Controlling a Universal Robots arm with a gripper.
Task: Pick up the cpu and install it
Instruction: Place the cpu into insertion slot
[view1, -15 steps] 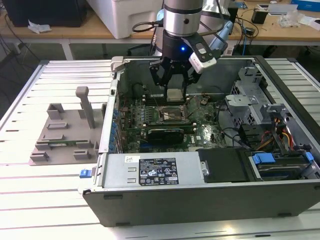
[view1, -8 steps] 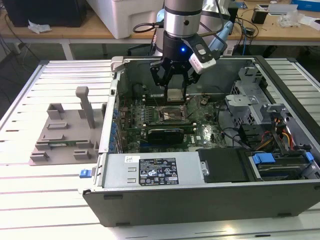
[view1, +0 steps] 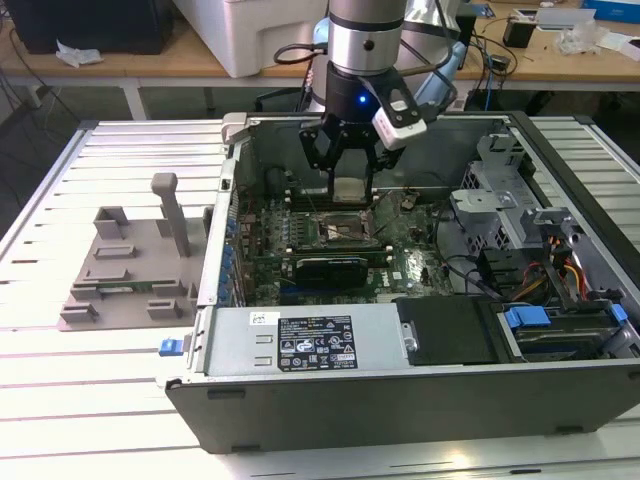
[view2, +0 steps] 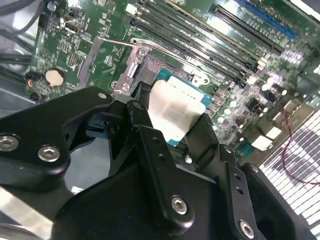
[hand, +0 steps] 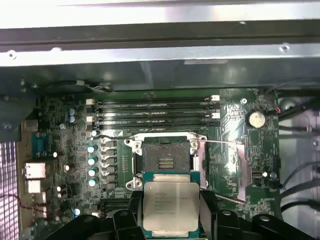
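Here's the slatted metal worktop, and on it the open computer case, lying on its side with its insides facing up. At nine o'clock of the case in the exterior view sits a grey moulded fixture, a thin green board resting in it.

The arm reaches down into the case over the green motherboard. Now the claw: it's about half open, gripping the cpu, one finger on each side edge, and the chip is level with its silvery top up. The first wrist view shows that top plainly.

The socket sits bare, frame swung open, contact field exposed, thin lever standing out to the side. In the exterior view it lies at six o'clock of the claw, close beneath, with a clear gap between chip and socket.

So I'd say the pick-up is done and the chip is carried to the spot; the seating itself is not done, and the frame isn't closed.
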